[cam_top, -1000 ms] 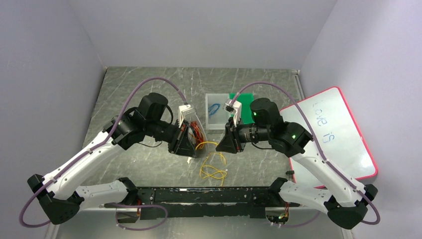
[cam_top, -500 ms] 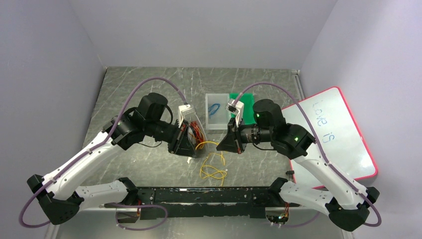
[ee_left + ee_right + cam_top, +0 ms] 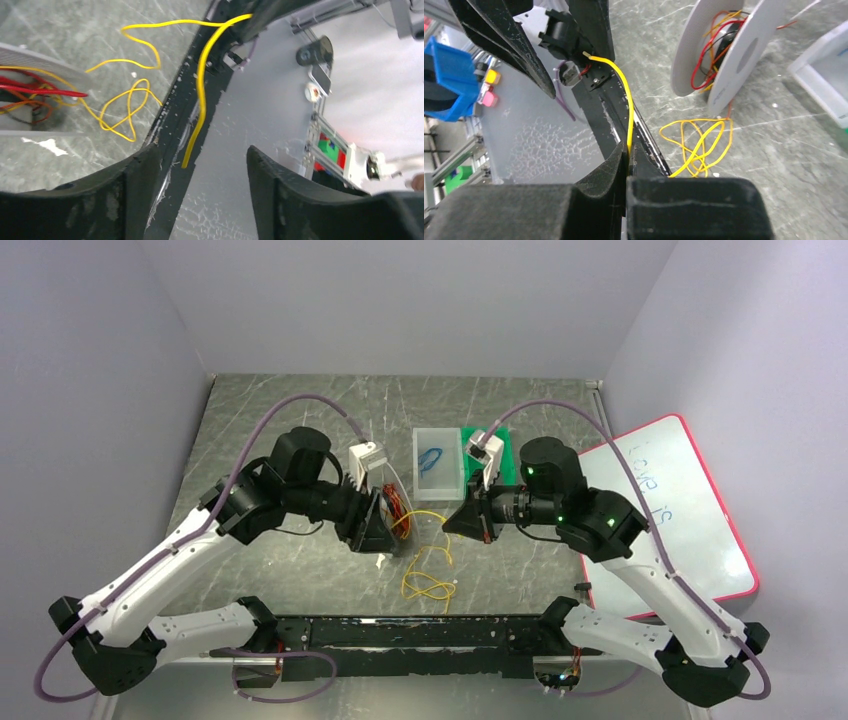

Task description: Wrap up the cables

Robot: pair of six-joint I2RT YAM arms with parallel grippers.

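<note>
Right wrist view showed the right gripper (image 3: 628, 151) pressed together on the thin yellow cable (image 3: 630, 105), with a short free end of it rising beyond the fingertips. Left wrist view showed the left gripper (image 3: 200, 150) spread wide, with that free end lying in the gap; contact with either finger could not be determined. The cable's loose loops lay on the grey marbled table (image 3: 300, 420) between the arms. Just beside them a white round spool (image 3: 729, 65) stood on edge, carrying red and orange wires (image 3: 702, 60).
</note>
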